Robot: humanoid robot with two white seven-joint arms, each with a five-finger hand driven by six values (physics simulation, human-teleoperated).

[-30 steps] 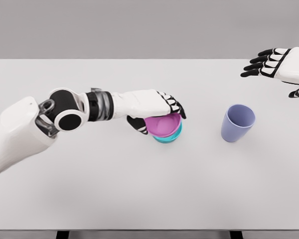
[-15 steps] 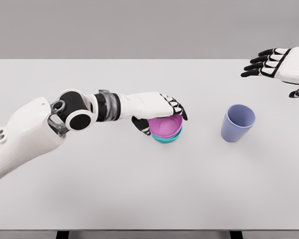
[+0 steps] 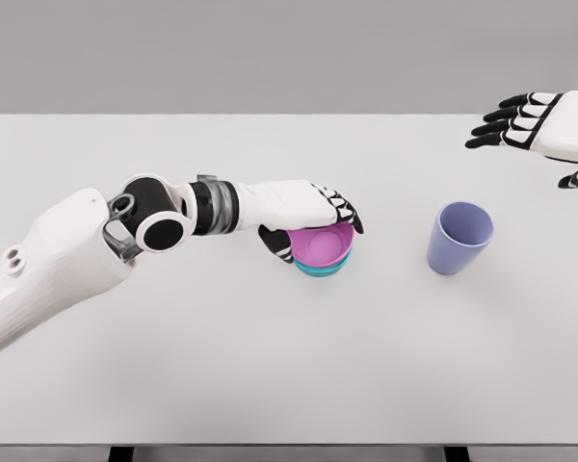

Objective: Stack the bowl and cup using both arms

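Note:
A pink bowl (image 3: 320, 246) sits nested inside a teal bowl (image 3: 320, 269) near the middle of the white table (image 3: 270, 366). My left hand (image 3: 313, 223) is curled over the pink bowl's far rim, thumb on the near-left side, gripping it. A lavender cup (image 3: 459, 237) stands upright to the right, apart from the bowls. My right hand (image 3: 530, 127) hovers above the table's far right corner, fingers spread, holding nothing, well behind the cup.
The table's front edge runs along the bottom of the view. A grey wall (image 3: 270, 48) stands behind the table. My left forearm (image 3: 164, 217) stretches across the table's left half.
The pink bowl has levelled and settled lower into the teal bowl. My left elbow has shifted right and forward. The right hand and cup have not moved.

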